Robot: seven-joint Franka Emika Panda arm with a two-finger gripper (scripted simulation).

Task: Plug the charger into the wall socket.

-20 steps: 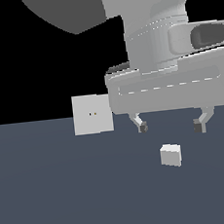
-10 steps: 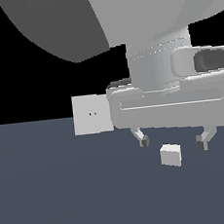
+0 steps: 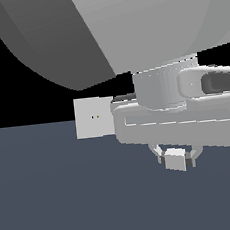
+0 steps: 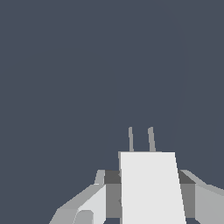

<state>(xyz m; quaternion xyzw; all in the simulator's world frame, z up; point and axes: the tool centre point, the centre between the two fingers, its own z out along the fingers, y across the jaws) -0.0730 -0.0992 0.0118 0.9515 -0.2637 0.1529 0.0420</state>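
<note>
The charger [image 3: 175, 159] is a small off-white block low on the dark floor, towards the exterior view's right. My gripper [image 3: 177, 162] has come down over it, and its fingers [image 3: 162, 158] press against both sides: it is shut on the charger. In the wrist view the charger [image 4: 151, 188] fills the gap between the dark pads [image 4: 112, 192], and its two thin prongs [image 4: 151, 139] stick out ahead. The wall socket [image 3: 93, 117], a pale upright square plate with two tiny dots at its centre, stands to the exterior view's left of my hand. It does not show in the wrist view.
The dark grey-blue floor [image 3: 60, 193] spreads around the charger and in front of the socket. My arm's big grey links [image 3: 127, 25] fill the upper part of the exterior view, against a black background.
My hand has sunk down over the charger. The fingers, wide apart above it before, have drawn in against its sides. The socket has not moved.
</note>
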